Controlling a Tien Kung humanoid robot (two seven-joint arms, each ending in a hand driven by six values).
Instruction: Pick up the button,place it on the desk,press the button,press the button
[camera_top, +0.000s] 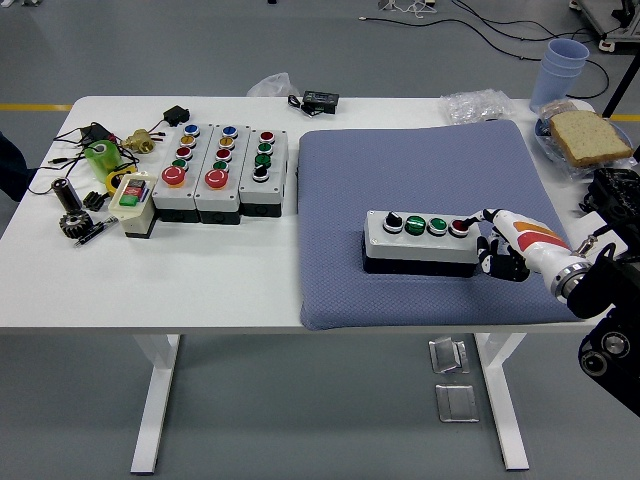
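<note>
Head view: a grey button box (421, 241) w/ four controls in a row sits on a blue-grey mat (420, 225) covering the right half of a white table (150, 280). Box's long axis runs left-right across the picture, tilted slightly; from left to right it carries a black knob, two green buttons, then a red button (459, 227) at the right end. Robot's right hand (500, 245) comes in from the right edge and sits just beside that right end, so the box lies to the hand's left. One finger is stretched out w/ its tip at or on the red button; contact is too small to confirm. Other fingers curl down toward the mat, gripping nothing. Left arm not visible, so the right hand is the only one near. Judgement: box is already placed and the press on the red button is under way, approx. straight down. Other button boxes (220, 172) & small parts lie well apart at table's left.
</note>
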